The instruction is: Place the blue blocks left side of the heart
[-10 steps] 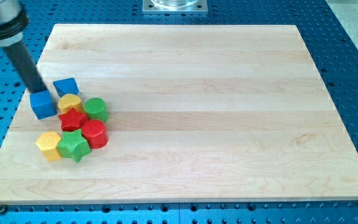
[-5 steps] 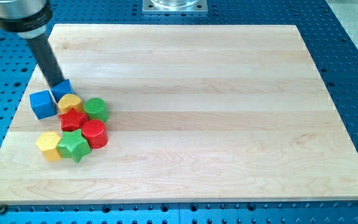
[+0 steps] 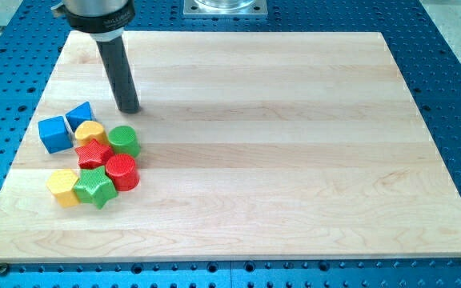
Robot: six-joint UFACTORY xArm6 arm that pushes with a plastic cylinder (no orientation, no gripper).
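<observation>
My tip (image 3: 130, 110) rests on the desk (image 3: 294, 120) just above the green cylinder (image 3: 124, 140), touching no block; there is no hand to open or close. The blue cube (image 3: 54, 134) and blue wedge-like block (image 3: 79, 115) sit left of the yellow heart (image 3: 91, 131), apparently where the task wants them.

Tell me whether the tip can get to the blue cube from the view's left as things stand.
Probably yes: my tip stands above the cluster, and nothing lies left of the blue cube, though it must skirt the other blue block.
</observation>
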